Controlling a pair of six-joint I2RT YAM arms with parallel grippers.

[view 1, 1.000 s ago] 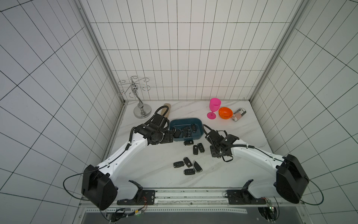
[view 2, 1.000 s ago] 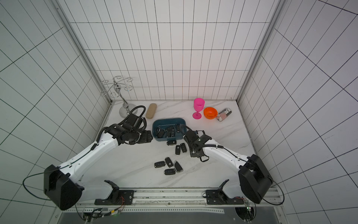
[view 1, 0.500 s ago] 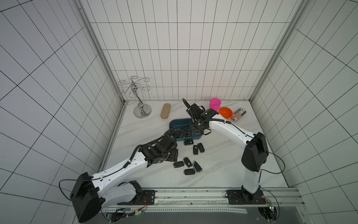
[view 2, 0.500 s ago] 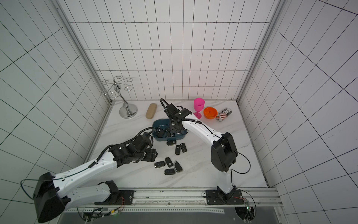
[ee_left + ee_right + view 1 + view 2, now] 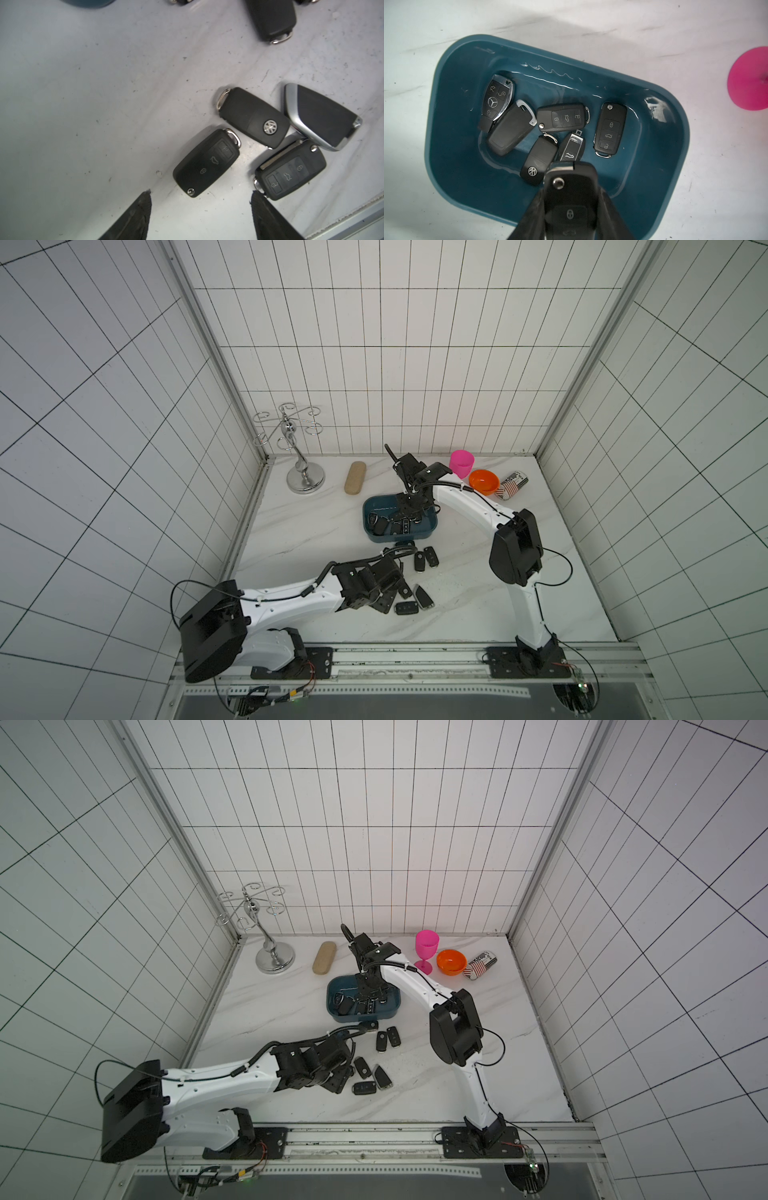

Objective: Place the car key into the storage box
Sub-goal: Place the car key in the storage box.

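Right gripper (image 5: pixel 571 190) pinches car key (image 5: pixel 571 209) above storage box (image 5: pixel 452 145).

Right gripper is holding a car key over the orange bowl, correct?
Not quite. The right gripper does hold the car key, but over the storage box, not the orange bowl, which stands apart from it. The right wrist view shows the box beneath the key.

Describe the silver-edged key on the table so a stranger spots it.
Start at the teal storage box, then drop to the four keys by the left gripper. It is the wedge-shaped key, the only one there with a chrome rim.
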